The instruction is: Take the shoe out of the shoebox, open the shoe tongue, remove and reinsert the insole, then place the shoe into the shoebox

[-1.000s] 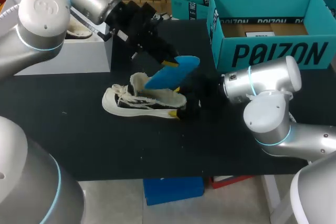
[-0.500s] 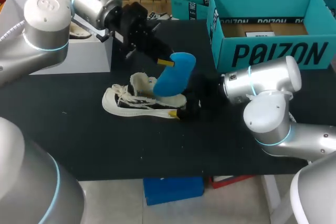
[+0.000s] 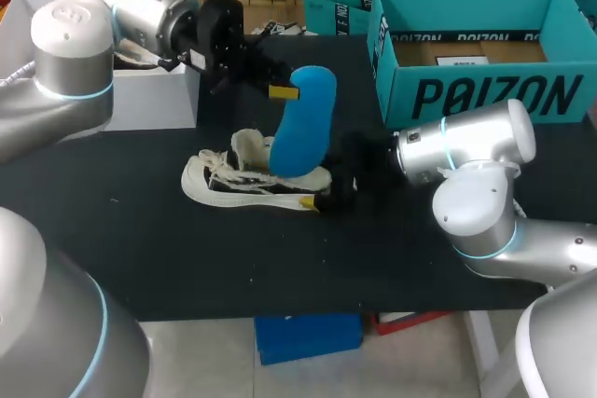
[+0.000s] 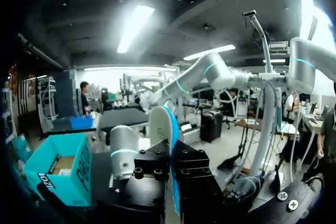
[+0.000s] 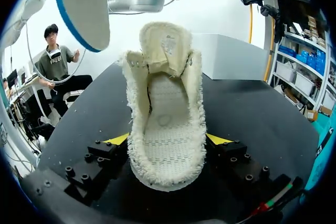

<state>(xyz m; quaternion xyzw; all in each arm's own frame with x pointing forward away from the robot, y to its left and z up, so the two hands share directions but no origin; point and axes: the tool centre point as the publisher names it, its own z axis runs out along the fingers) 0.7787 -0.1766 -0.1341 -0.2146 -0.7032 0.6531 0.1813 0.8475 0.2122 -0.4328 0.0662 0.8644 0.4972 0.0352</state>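
One shoe (image 3: 244,184), one insole (image 3: 300,123), one shoebox (image 3: 485,95)

Shoe (image 3: 256,182): cream knit upper with black side markings, white sole, cream lining with a fine mesh pattern inside. Insole (image 3: 300,123): bright blue on one face, pale off-white on the other, with a blue edge. Shoebox (image 3: 485,95): teal walls bearing large black lettering, brown cardboard interior. Tabletop (image 3: 187,249): plain black. Left arm (image 3: 89,20) and right arm (image 3: 476,151): silver-grey with light-blue rings. Both sets of jaws: black bodies, yellow tips.
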